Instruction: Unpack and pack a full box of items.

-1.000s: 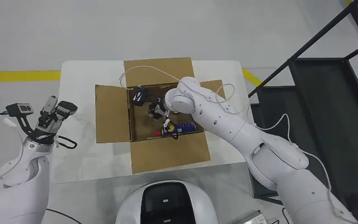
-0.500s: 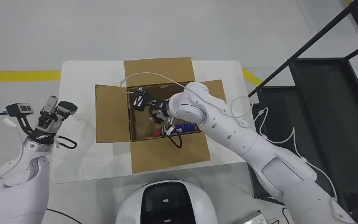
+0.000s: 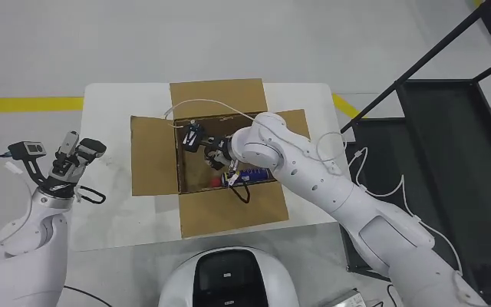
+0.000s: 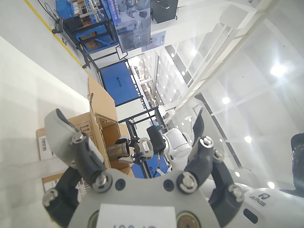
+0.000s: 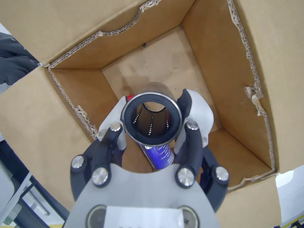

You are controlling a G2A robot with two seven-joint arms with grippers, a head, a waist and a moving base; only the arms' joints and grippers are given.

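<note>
1. While the right claw (image 5: 154, 98) hangs over the open cardboard box (image 5: 213, 72), I see its two fingers (image 5: 198, 110) clamped on a metal sleeve (image 5: 152, 138), one on each side of the barrel.
2. That sleeve is a hollow steel cylinder with a dark end ring and rows of small balls lining its bore. Its open end faces back toward the wrist, and its far end points away from the claw into the box.
3. Past the claw, on the box floor, a blue can (image 5: 158, 155) lies on its side, partly hidden behind the sleeve.
4. A small red piece (image 5: 129, 97) peeks out just beside one fingertip; I cannot tell what it is.
5. The box's flaps are folded outward all around the claw, and their inner edges are ragged and torn.
6. From the top view, the right claw (image 3: 215, 150) sits over the box's opening. The can (image 3: 257, 175) is just to one side of it, and the box (image 3: 153, 165) stands on the white table (image 3: 107, 115).
7. My left claw (image 4: 125, 119) is spread wide with nothing between its fingers.
8. It sits by the table's edge (image 3: 77, 150), well apart from the box.
9. Looking out past the left claw, I see the box (image 4: 99, 119) farther off, with the right claw (image 4: 129, 150) gripping the sleeve (image 4: 118, 151) beside a raised flap.
</note>
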